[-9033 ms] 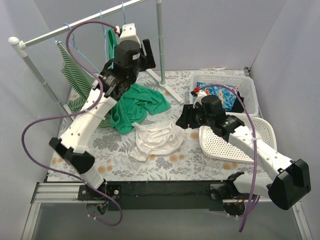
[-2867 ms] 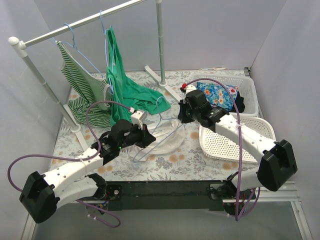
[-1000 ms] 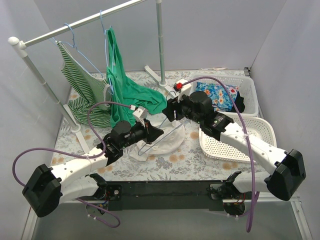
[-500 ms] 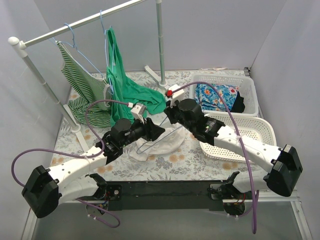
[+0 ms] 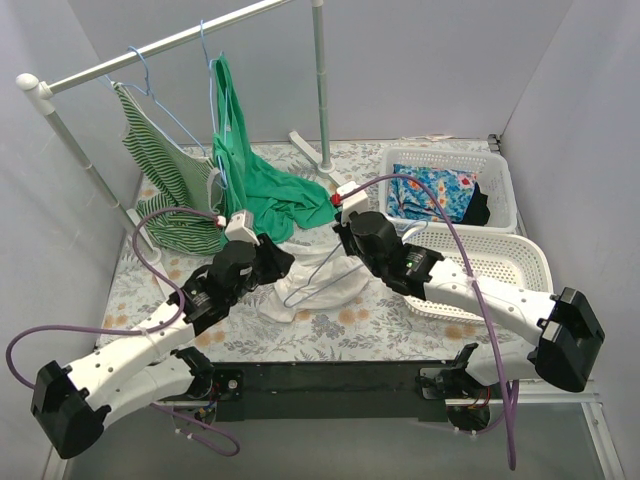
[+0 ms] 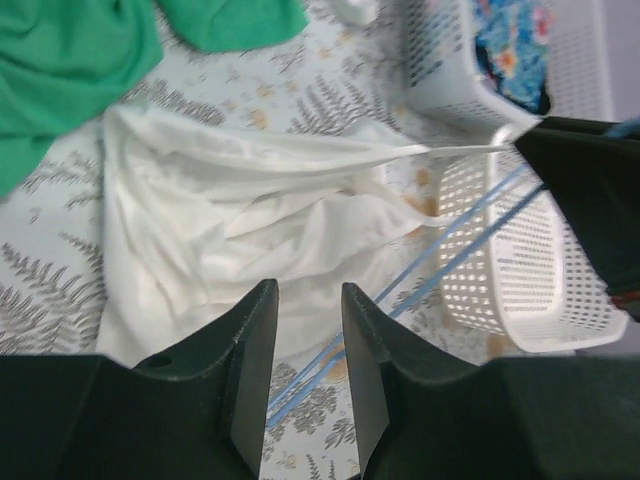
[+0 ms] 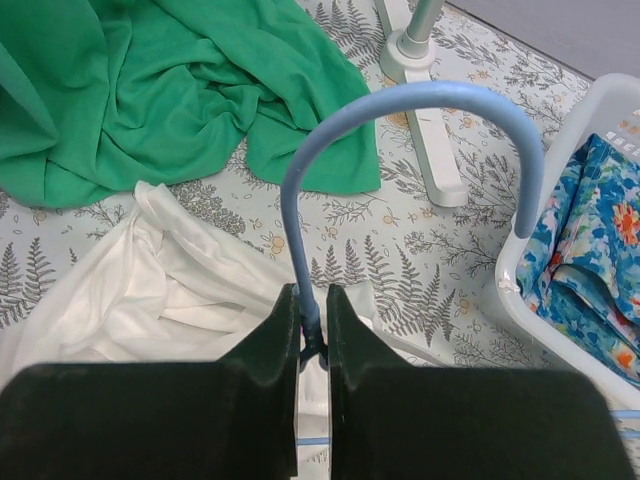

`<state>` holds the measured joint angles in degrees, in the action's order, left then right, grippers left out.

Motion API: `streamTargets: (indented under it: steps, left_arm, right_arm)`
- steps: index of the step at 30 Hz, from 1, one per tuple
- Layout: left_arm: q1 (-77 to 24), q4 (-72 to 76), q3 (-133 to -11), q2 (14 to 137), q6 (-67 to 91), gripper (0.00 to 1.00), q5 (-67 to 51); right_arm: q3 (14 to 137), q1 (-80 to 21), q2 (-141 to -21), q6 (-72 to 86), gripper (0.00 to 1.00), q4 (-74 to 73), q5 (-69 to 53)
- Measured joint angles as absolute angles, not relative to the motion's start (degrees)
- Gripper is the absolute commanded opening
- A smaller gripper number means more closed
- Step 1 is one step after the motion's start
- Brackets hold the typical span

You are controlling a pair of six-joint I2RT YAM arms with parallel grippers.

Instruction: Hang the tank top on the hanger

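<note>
The white tank top [image 5: 325,287] lies crumpled on the fern-print table, also in the left wrist view [image 6: 230,230] and the right wrist view [image 7: 170,290]. The light-blue hanger [image 5: 311,289] is held slanted over it, its wire [image 6: 440,255] running above the cloth. My right gripper [image 5: 343,245] [image 7: 312,300] is shut on the hanger's neck just below the hook [image 7: 420,95]. My left gripper [image 5: 283,262] [image 6: 308,295] hovers at the top's left side, open. Nothing sits between its fingers, and the hanger wire passes above the table beyond them.
A bright green garment [image 5: 270,190] hangs from the rail [image 5: 150,50] and spills onto the table behind the top. A striped top [image 5: 160,170] hangs at the left. The stand pole [image 5: 322,90] rises behind. A white basket [image 5: 500,175] of floral cloth and a flat white basket [image 5: 495,285] sit right.
</note>
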<state>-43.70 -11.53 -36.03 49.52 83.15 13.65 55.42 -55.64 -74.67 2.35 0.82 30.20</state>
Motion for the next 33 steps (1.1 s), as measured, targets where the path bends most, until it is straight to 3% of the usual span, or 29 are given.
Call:
streamTargets:
  steps: [8, 19, 23, 28, 33]
  left_arm:
    - [-43.72, -19.18, -35.94, 60.84, 85.91, 0.37, 15.07]
    - [-43.72, -15.99, -35.29, 70.43, 83.46, 0.38, 12.58]
    - [-43.72, -14.11, -35.51, 73.84, 82.74, 0.31, 12.58]
    - [-43.72, -13.13, -35.75, 76.01, 82.37, 0.07, 12.69]
    - [-43.72, -13.54, -36.18, 73.21, 82.35, 0.0, 13.32]
  right_arm:
    - [53.28, -55.9, -73.23, 1.54, 0.01, 1.1, 30.79]
    - [52.6, -56.01, -71.68, 1.52, 0.01, 1.52, 30.96]
    - [52.6, -56.01, -71.66, 1.52, 0.01, 1.52, 30.96]
    - [52.6, -56.01, -71.59, 1.56, 0.01, 1.52, 31.62]
    - [52.6, -56.01, -71.59, 1.96, 0.01, 1.39, 35.31]
